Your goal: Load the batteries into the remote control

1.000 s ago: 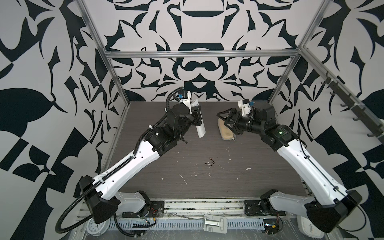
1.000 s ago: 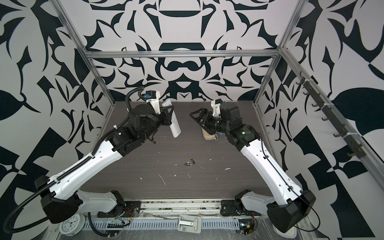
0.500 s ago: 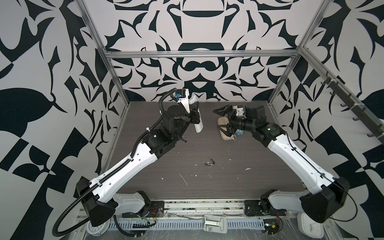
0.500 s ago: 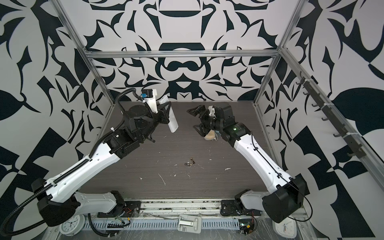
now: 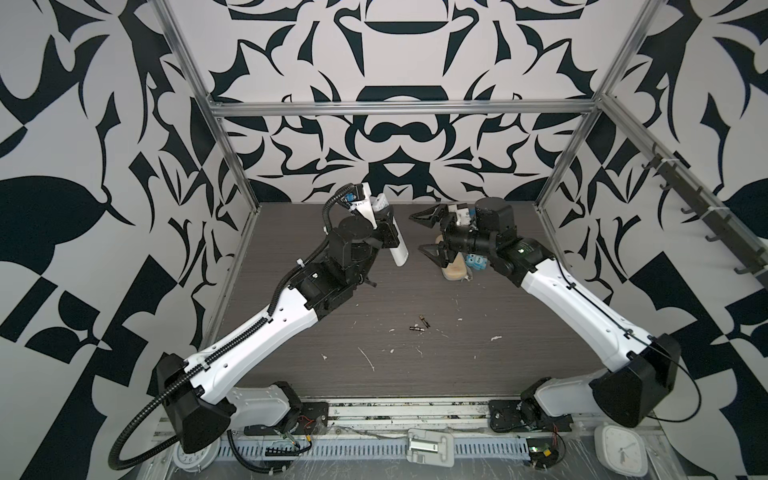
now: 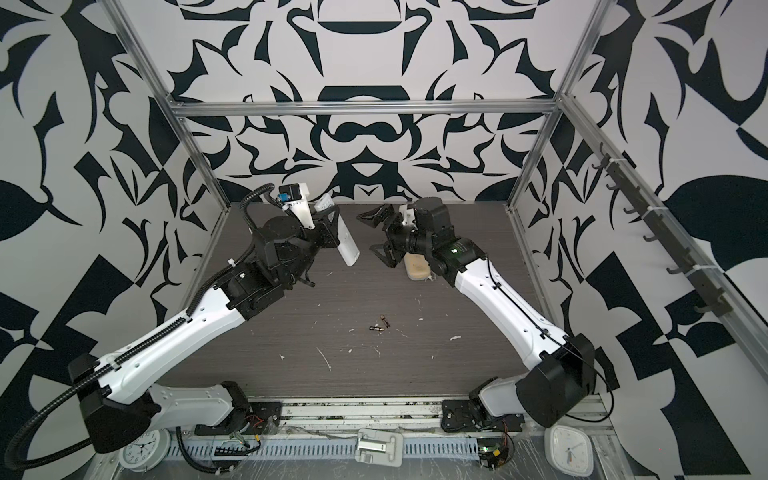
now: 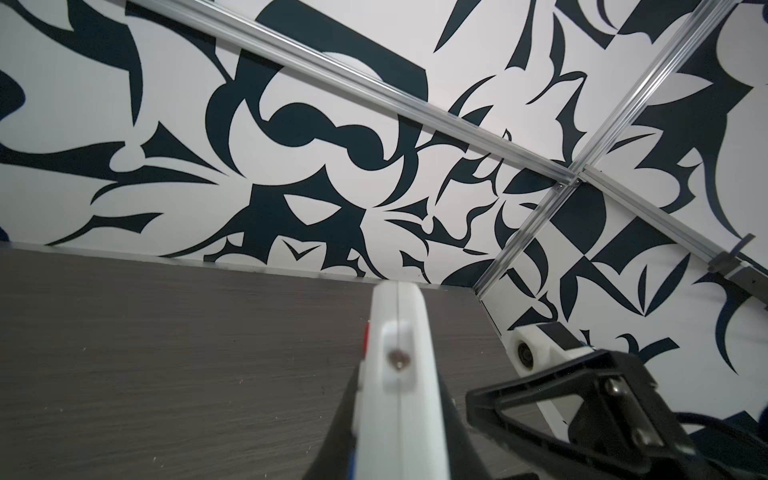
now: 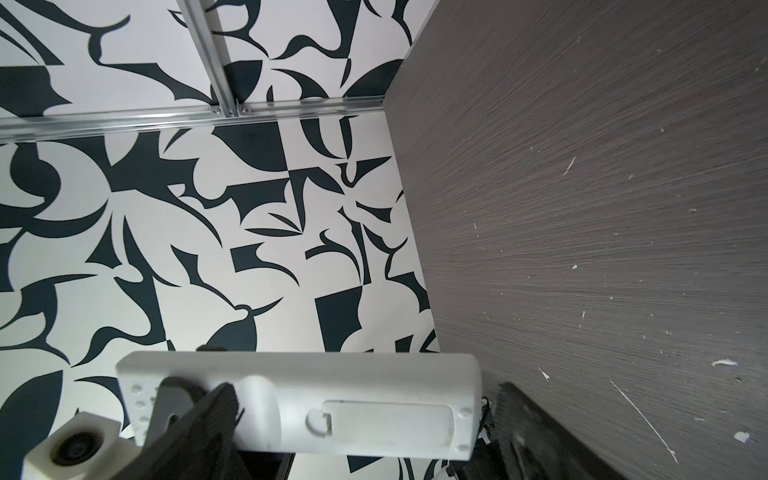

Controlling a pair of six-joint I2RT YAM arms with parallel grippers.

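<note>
Here the left jaws pinch the remote control (image 5: pixel 399 251) aloft, its long axis running eleven-to-five o'clock. The right jaws, spread wide, face it from three o'clock, near but apart. The batteries (image 5: pixel 417 328) lie on the tabletop (image 5: pixel 478 374) toward six.

White remote control (image 7: pixel 401 365) seen edge-on, gripped in left claw (image 7: pixel 399 440), dark table (image 7: pixel 166 353) below, right claw (image 7: pixel 582 399) beside it
</note>
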